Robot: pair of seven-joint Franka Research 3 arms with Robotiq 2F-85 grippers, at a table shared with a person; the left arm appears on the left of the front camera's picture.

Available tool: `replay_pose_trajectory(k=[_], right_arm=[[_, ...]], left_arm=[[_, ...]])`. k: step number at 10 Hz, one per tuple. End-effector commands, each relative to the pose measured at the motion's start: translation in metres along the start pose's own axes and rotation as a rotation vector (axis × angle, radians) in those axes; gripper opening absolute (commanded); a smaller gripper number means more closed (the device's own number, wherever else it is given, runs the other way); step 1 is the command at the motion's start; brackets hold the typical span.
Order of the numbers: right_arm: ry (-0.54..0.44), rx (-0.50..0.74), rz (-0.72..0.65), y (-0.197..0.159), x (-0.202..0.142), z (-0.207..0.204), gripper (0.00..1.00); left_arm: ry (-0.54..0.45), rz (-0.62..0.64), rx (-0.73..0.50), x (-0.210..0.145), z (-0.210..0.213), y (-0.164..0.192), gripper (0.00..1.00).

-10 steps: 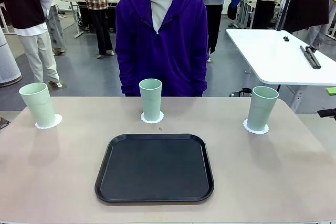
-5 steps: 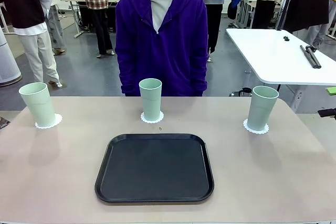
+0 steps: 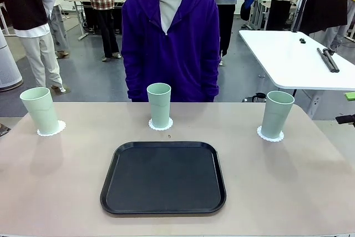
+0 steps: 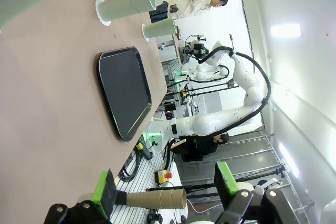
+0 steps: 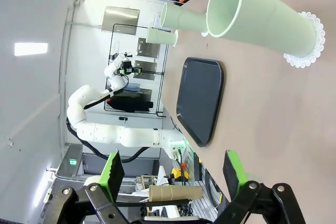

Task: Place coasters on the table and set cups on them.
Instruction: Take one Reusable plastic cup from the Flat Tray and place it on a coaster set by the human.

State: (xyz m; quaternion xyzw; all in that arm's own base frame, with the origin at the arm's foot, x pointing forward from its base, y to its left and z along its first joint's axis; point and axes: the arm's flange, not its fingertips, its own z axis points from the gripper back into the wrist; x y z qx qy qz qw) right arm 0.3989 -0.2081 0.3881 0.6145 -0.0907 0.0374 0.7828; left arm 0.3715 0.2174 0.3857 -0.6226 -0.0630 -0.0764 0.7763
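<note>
- The left black two-finger pincer with green pads (image 4: 165, 190) has its jaws spread wide, nothing between them, hanging off the counter's edge.
- The right black pincer with green pads (image 5: 173, 174) is likewise wide apart and empty, with the opposite white arm (image 5: 113, 129) visible beyond.

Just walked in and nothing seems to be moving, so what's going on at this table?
Nothing is being handled right now. Three cups each stand upright on a coaster along the far side of the table, with an empty black tray in the middle. A person in a purple hoodie stands behind it. The left gripper and right gripper are open, holding nothing.
</note>
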Motion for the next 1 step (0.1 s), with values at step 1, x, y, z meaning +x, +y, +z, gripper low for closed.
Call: replay_pose_trajectory(k=[1], right_arm=[[0.001,0.0,-0.003,-0.0008,-0.0002,-0.0004,1.0]], left_arm=[[-0.002,-0.008,-0.002,-0.0008,0.0016,-0.0019,1.0]])
